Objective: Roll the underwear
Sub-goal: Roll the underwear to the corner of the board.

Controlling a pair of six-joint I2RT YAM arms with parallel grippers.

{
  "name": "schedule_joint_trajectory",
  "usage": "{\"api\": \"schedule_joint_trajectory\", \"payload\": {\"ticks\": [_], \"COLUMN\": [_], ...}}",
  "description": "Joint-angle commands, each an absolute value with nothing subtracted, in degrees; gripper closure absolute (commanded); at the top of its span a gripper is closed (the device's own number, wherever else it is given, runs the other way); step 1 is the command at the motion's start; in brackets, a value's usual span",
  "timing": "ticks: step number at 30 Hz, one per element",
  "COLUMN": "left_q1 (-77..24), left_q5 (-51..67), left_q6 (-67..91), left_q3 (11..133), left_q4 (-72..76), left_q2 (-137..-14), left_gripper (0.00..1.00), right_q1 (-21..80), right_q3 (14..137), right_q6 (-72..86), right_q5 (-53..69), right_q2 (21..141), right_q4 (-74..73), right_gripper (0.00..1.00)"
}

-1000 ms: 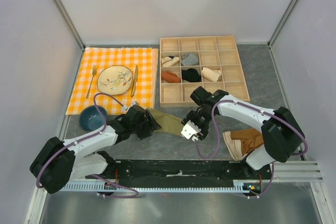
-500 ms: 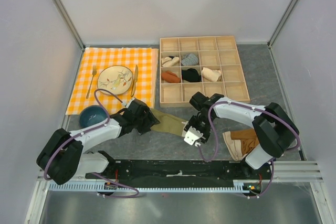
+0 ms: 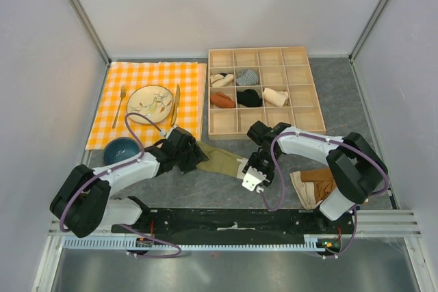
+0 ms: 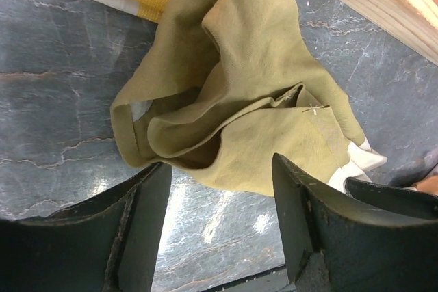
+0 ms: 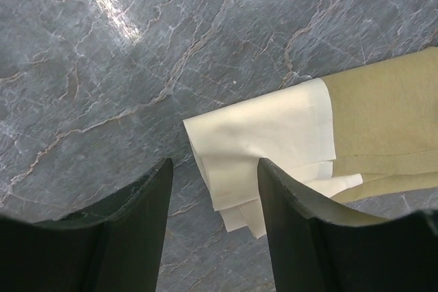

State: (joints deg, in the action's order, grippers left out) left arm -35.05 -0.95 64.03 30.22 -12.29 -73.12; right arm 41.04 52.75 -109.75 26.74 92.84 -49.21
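Observation:
The olive-khaki underwear [image 3: 220, 159] lies crumpled on the grey table between my two grippers. In the left wrist view it [image 4: 239, 100] is bunched in folds just beyond my open left gripper [image 4: 219, 189], which holds nothing. Its cream waistband [image 5: 267, 148] lies folded on the table, partly between the open fingers of my right gripper [image 5: 215, 189], which also holds nothing. In the top view the left gripper [image 3: 195, 158] is at the garment's left end and the right gripper [image 3: 252, 169] at its right end.
A wooden compartment tray [image 3: 263, 90] with several rolled garments stands behind. An orange checked cloth [image 3: 150, 104] with plate and cutlery lies at the left, and a blue bowl [image 3: 121, 150] near it. A rust-brown garment [image 3: 318, 182] lies at the right.
The right gripper has moved down onto the waistband end. The left gripper has shifted slightly back.

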Motion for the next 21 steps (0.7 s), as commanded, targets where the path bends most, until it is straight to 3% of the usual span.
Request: {"api": "schedule_joint_trajectory", "payload": {"ticks": [1, 11, 15, 21], "left_q1": [-34.4, -34.4, -34.4, -34.4], "left_q5": [-3.5, -0.2, 2.1, 3.0], "left_q6": [59.0, 50.6, 46.5, 40.5], "left_q3": [30.1, 31.8, 32.6, 33.2], "left_q4": [-17.4, -18.9, -20.7, -23.6], "left_q2": [-74.4, -69.0, -64.4, -57.9], "left_gripper": [0.31, 0.25, 0.23, 0.23], "right_q1": [41.7, 42.3, 43.0, 45.4], "right_q3": [51.2, 50.7, 52.0, 54.0], "right_q6": [-110.9, -107.3, -104.6, -99.2], "right_q5": [26.1, 25.3, 25.8, 27.9], "right_q2": [96.5, 98.5, 99.1, 97.7], "right_q4": [-44.7, -42.6, -43.5, -49.0], "right_gripper": [0.41, 0.55, 0.70, 0.83]}}
